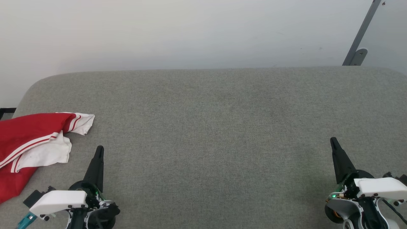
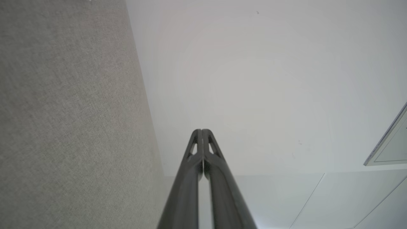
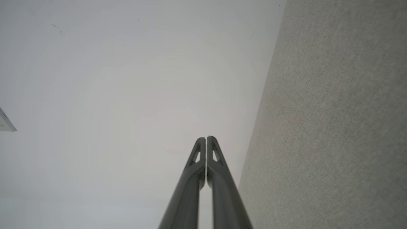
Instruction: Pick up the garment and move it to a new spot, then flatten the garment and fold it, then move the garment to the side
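Observation:
The garment [image 1: 28, 140], a bright red T-shirt with white sleeve ends and red-and-white striped trim, lies crumpled at the left edge of the grey padded table [image 1: 210, 127] in the head view, partly cut off by the frame. My left gripper [image 1: 100, 149] rests at the lower left, just right of the garment and apart from it, shut with nothing held. At the lower right, far from the garment, my right gripper [image 1: 333, 140] is shut and empty too. The left wrist view shows the left gripper [image 2: 201, 131] with its tips pressed together; the right gripper [image 3: 206, 138] looks the same in its wrist view.
A pale wall [image 1: 190, 31] rises behind the table's far edge. A grey metal bracket [image 1: 361, 35] leans at the upper right. The table's grey fabric [image 2: 63, 127] fills the left of the left wrist view, and the fabric [image 3: 334, 127] covers the right of the right wrist view.

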You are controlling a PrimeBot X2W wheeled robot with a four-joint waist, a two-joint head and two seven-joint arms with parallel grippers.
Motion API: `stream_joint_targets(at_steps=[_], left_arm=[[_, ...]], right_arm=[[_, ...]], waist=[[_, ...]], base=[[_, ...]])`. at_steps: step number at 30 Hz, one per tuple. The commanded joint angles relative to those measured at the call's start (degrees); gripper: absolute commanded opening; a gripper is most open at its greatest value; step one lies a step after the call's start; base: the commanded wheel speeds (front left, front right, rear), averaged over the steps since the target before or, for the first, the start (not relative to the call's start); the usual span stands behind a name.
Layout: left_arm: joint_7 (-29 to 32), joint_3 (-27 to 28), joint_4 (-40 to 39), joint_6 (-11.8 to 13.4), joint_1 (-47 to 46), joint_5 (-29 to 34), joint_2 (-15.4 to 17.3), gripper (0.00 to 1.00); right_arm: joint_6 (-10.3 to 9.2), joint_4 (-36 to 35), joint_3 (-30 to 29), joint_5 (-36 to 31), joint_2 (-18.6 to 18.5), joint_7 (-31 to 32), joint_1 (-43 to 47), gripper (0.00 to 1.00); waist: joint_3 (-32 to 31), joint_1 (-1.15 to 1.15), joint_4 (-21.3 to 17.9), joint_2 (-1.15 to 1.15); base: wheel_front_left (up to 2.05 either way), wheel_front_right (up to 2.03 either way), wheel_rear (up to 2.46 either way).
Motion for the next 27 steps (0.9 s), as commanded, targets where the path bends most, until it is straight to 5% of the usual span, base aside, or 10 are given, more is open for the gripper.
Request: stream_joint_targets(at_steps=[1, 5, 6, 8, 9, 10, 20, 27], left_arm=[[0.1, 0.0, 0.0, 0.0, -0.8, 0.1, 0.1, 0.0], [0.1, 0.0, 0.0, 0.0, -0.8, 0.1, 0.1, 0.0], [0.0, 0.0, 0.2, 0.0, 0.1, 0.0, 0.0, 1.0], [-0.1, 0.0, 1.1, 0.0, 0.8, 0.0, -0.3, 1.0], [-0.1, 0.0, 1.7, 0.0, 1.3, 0.1, -0.5, 0.0], [-0.1, -0.1, 2.3, 0.0, 1.8, 0.1, -0.7, 1.0], [-3.2, -1.9, 3.5, 0.0, -0.9, 5.4, 1.3, 1.0], [-5.1, -2.4, 3.2, 0.7, -1.8, 14.7, 2.6, 1.0]], right_arm=[[0.0, 0.2, 0.0, 0.2, 0.1, 0.0, -0.2, 0.0], [0.0, 0.2, 0.0, 0.2, 0.1, 0.0, -0.2, 0.0], [0.0, 0.2, 0.0, 0.0, 0.0, 0.0, 0.1, 1.0], [-0.01, 1.2, 0.1, 0.0, 0.1, 0.0, 0.7, 1.0], [-0.02, 1.8, 0.1, 0.0, 0.2, 0.0, 1.3, 0.0], [-0.02, 2.3, 0.2, 0.0, 0.3, 0.0, 1.9, 1.0], [-0.01, 3.6, 1.2, -3.3, -1.5, -2.1, -1.5, 1.0], [-0.01, 4.4, 3.5, -8.3, -3.7, -4.6, -3.2, 1.0]], waist=[[0.0, 0.0, 0.0, 0.0], [0.0, 0.0, 0.0, 0.0], [0.0, 0.0, 0.0, 0.0], [0.0, 0.0, 0.0, 0.0], [0.0, 0.0, 0.0, 0.0], [0.0, 0.0, 0.0, 0.0], [0.0, 0.0, 0.1, 0.0], [0.0, 0.0, 0.3, 0.0]], base=[[0.0, 0.0, 0.0], [0.0, 0.0, 0.0], [0.0, 0.0, 0.0], [0.0, 0.0, 0.0], [0.0, 0.0, 0.0], [0.0, 0.0, 0.0], [0.0, 0.0, 0.0], [0.0, 0.0, 0.0]])
